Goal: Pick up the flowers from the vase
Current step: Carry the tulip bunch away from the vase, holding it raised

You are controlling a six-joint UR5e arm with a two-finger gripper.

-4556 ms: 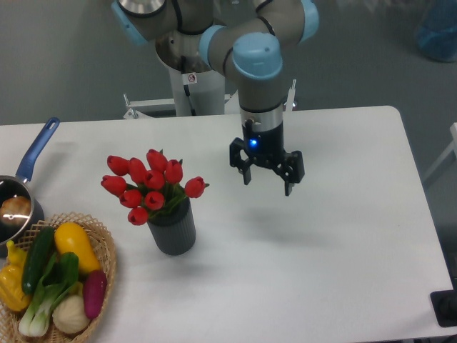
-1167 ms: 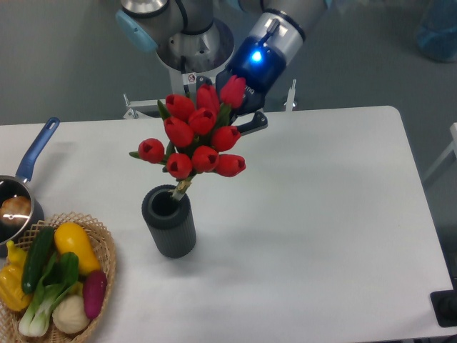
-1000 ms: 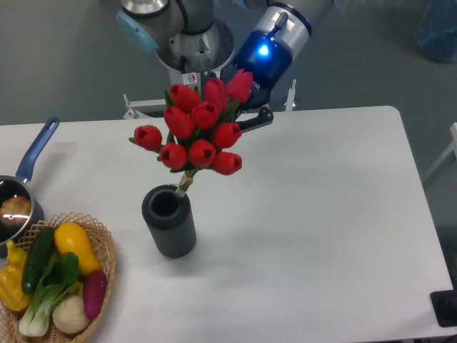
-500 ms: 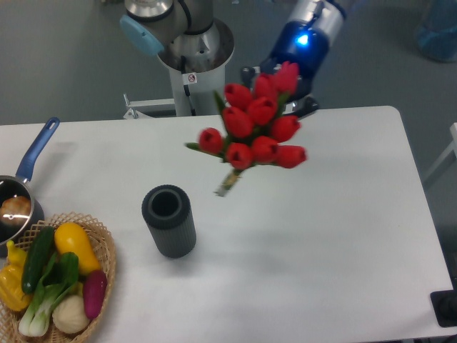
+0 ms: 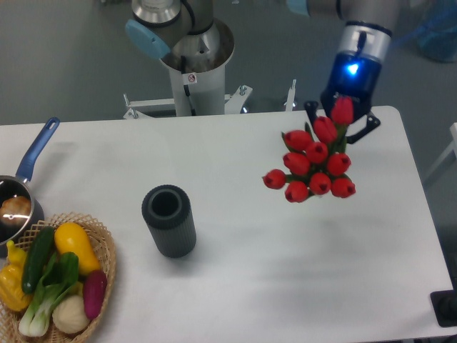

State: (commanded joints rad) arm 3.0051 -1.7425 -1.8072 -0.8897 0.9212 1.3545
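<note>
1. Carried rightward since half a second ago: flowers (image 5: pixel 314 161), from above the table's middle to above its right part, well apart from the vase (image 5: pixel 169 221).
2. Risen and swung right too since then: gripper (image 5: pixel 342 118), now at the table's far right edge, blue light lit on the wrist above it.
3. Clamped on the bunch from behind, dark fingers (image 5: pixel 369 128) showing on either side of the topmost bud; the pinch point itself hidden behind the blooms.
4. Held in the air, buds toward the camera, about ten red heads in a tight cluster, stems mostly hidden behind them.
5. Left standing upright on the white table (image 5: pixel 235 286), left of centre, exactly where it stood a second ago; dark grey, ribbed, round mouth open and bare.
6. Unmoved at the lower left corner: wicker basket (image 5: pixel 103 251) with yellow, green, white and purple vegetables.
7. Just behind the basket at the left edge, likewise unmoved: metal saucepan (image 5: pixel 14 206) with a blue handle pointing up and right.
8. Behind the table's far edge, left of the gripper: arm's grey base column (image 5: pixel 191 68).
</note>
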